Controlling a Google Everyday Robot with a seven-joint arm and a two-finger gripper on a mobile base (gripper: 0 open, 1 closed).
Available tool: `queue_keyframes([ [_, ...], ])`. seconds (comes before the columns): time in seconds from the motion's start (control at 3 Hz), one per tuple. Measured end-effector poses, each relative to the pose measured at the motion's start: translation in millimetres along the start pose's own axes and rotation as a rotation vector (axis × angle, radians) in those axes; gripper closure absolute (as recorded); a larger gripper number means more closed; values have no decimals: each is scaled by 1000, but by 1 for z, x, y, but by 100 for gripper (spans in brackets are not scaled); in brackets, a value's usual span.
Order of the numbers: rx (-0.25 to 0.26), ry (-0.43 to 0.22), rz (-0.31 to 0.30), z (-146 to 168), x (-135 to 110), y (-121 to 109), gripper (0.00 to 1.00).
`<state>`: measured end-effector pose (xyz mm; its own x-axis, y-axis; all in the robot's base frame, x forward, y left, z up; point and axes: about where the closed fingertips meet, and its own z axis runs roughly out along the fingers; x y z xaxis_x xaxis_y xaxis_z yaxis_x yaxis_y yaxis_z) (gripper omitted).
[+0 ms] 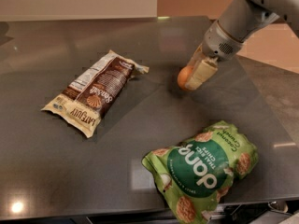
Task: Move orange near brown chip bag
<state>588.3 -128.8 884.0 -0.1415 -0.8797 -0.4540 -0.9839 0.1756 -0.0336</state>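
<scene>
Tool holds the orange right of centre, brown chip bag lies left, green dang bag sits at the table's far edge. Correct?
No. The camera view shows the green dang bag at the near edge, in front of the tool. The rest stands: the tool holds the orange right of centre, and the brown chip bag lies left.

Brown chip bag flat on dark desk, lettering up. Orange well to the R of brown bag, not touching it. Pincer clamped on orange, cream finger over its R side; arm slants up to top-R. Green dang bag lower-R of brown bag, well apart, at desk's front edge.
</scene>
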Motion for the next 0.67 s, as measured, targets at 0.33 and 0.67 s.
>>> queue_keyframes([
  [0.33,-40,-21,-26,11,-38,18,100],
  [0.67,-62,-31,-31,26,-65,33,100],
])
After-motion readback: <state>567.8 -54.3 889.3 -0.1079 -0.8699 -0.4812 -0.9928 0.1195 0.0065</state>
